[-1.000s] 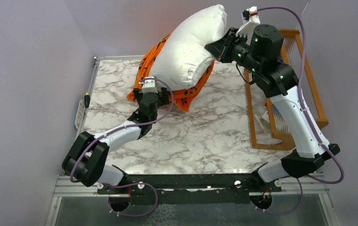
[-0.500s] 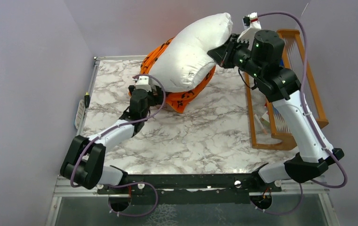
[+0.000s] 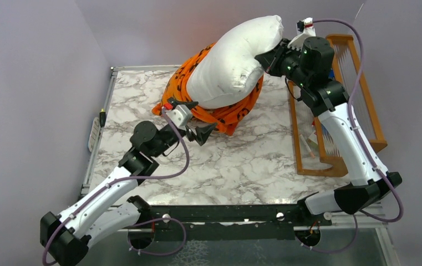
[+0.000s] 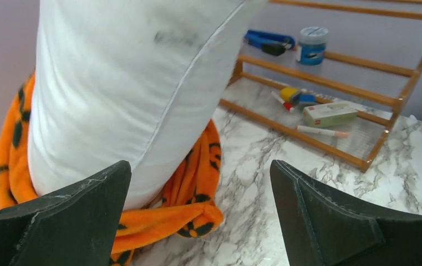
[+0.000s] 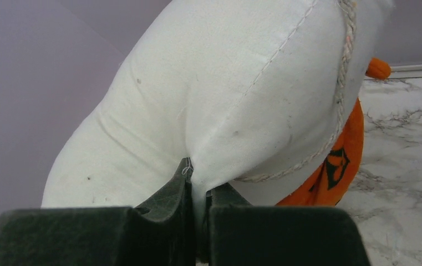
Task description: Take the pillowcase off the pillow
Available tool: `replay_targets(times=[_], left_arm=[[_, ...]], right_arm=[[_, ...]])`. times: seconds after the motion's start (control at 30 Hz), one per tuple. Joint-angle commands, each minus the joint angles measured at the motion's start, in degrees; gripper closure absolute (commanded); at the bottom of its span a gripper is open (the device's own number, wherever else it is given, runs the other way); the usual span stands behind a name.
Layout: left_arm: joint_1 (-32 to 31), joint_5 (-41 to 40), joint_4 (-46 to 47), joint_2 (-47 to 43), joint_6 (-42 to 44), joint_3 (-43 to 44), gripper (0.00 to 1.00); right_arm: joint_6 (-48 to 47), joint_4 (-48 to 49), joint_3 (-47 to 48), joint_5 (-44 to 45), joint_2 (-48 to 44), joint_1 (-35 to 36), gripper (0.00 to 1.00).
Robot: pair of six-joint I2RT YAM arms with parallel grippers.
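The white pillow (image 3: 230, 61) is held up off the table, tilted, its upper end high at the back. My right gripper (image 3: 264, 57) is shut on the pillow (image 5: 214, 100), pinching a fold of its white cloth. The orange pillowcase (image 3: 225, 113) with black motifs is bunched around the pillow's lower end and rests on the table; it also shows in the left wrist view (image 4: 169, 216) and the right wrist view (image 5: 336, 166). My left gripper (image 3: 203, 133) is open and empty, well above the table just in front of the pillowcase, with the pillow (image 4: 125, 83) ahead of it.
A wooden rack (image 3: 352, 105) stands along the right side of the marble table (image 3: 225, 166); it holds a pen (image 4: 322, 132), a small box (image 4: 330, 113), a blue-lidded jar (image 4: 312, 45) and a blue tool (image 4: 267, 41). Purple walls close in at the back and left.
My left gripper rose and drew back toward the front and right. My right gripper moved the pillow a little lower and to the right.
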Motion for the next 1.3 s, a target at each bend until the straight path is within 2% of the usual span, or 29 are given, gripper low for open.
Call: replay_targets(times=[0.0, 0.07, 0.13, 0.2, 0.3, 0.47, 0.67, 0.77, 1.0, 1.17, 1.27], left_arm=[[-3.6, 5.7, 1.2, -3.3, 8.8, 1.1, 0.01], [-5.3, 1.3, 2.9, -1.8, 10.6, 1.5, 0.01], [-8.7, -7.6, 5.1, 1.3, 14.5, 2.3, 0.01], [-13.7, -18.4, 6.6, 6.1, 20.9, 4.6, 0.01], [-19.4, -27.5, 12.4, 13.3, 29.5, 7.7, 0.01], [-21.0, -34.3, 23.5, 21.4, 33.4, 10.8, 0.01], [-21.9, -39.7, 38.9, 19.9, 36.4, 6.1, 0.01], [-22.6, -39.3, 43.0, 16.8, 38.0, 2.5, 0.01], [-23.5, -32.7, 41.6, 6.8, 39.9, -4.5, 0.01], [-22.4, -27.7, 28.9, 6.7, 41.6, -1.1, 0.01], [-18.2, -18.6, 20.1, 7.5, 38.5, 2.1, 0.01]], right_arm=[[1.9, 6.5, -0.7, -4.9, 2.0, -1.4, 0.99], [2.6, 7.1, -1.3, -5.8, 2.7, -1.4, 0.99], [3.5, 7.9, -2.3, -7.4, 3.0, -1.3, 0.99], [4.5, 8.5, -3.4, -8.7, 3.1, -1.3, 0.99], [5.2, 9.2, -4.7, -9.9, 2.5, -1.3, 0.99], [5.3, 9.3, -6.0, -10.9, 1.6, -1.3, 0.99], [4.6, 9.8, -8.1, -10.4, 0.7, -1.3, 0.99], [4.4, 10.4, -8.6, -10.8, 1.0, -1.3, 0.99], [5.4, 11.6, -8.4, -12.5, 2.7, -1.4, 0.99], [6.2, 12.5, -8.3, -13.7, 2.8, -1.3, 0.99], [6.6, 12.6, -7.9, -14.5, 2.7, -1.4, 0.99]])
